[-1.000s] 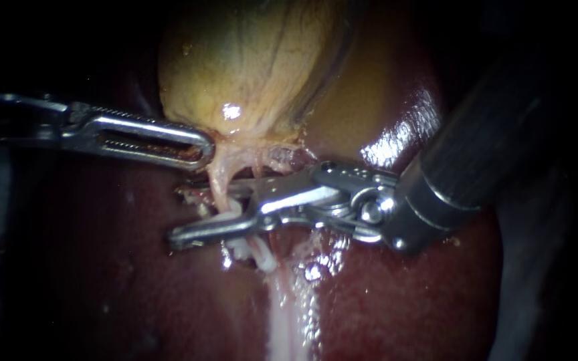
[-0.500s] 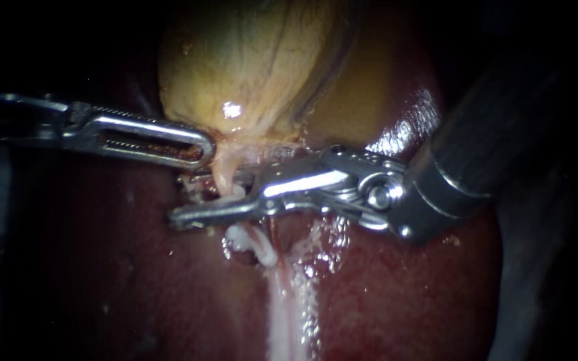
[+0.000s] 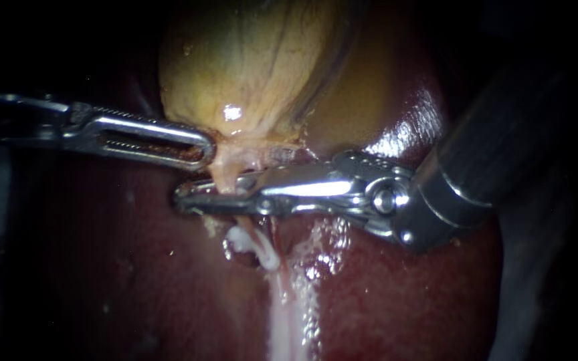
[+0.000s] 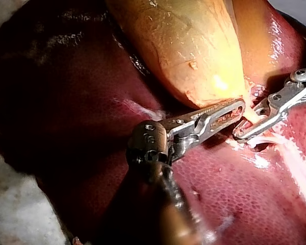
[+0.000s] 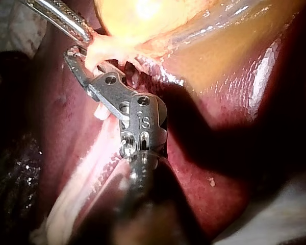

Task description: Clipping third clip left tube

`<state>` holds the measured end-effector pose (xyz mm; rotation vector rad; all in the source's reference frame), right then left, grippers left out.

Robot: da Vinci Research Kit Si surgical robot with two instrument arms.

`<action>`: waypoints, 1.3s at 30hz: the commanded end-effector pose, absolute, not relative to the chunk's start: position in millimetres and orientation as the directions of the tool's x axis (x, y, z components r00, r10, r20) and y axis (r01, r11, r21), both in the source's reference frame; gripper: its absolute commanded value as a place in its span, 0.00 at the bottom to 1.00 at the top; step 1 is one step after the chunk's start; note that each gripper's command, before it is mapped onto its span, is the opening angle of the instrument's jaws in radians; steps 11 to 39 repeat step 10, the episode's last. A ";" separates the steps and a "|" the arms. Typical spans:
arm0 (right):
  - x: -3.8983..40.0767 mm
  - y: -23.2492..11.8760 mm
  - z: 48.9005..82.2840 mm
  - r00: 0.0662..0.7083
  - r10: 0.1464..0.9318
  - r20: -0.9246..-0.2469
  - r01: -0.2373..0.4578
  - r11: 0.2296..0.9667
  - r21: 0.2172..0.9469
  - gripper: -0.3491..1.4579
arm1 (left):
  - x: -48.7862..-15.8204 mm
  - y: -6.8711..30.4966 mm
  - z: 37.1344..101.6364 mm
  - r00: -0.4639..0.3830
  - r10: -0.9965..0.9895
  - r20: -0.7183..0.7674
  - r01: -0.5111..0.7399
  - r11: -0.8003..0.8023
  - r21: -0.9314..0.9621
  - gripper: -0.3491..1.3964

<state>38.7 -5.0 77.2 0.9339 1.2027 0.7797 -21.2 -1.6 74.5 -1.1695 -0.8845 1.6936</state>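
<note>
Endoscope view: right instrument [image 3: 185, 198] across tube [image 3: 225, 175]

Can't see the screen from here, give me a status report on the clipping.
Left instrument shut on gallbladder neck. Right instrument open around the tube. White clips lower on the tube. Nothing in the way.
</note>
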 end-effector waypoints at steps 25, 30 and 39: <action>38.7 -5.0 77.3 0.205 0.887 -0.413 -0.014 0.424 0.905 0.00 | -21.2 -1.5 74.6 -0.179 0.927 -0.330 -0.259 -0.368 -0.893 0.00; 38.7 -5.0 77.3 0.205 0.887 -0.413 -0.014 0.424 0.905 0.00 | -21.2 -1.5 74.6 -0.179 0.927 -0.330 -0.259 -0.368 -0.893 0.00; 38.7 -5.0 77.3 0.205 0.887 -0.413 -0.014 0.424 0.905 0.00 | -21.2 -1.5 74.6 -0.179 0.927 -0.330 -0.259 -0.368 -0.893 0.00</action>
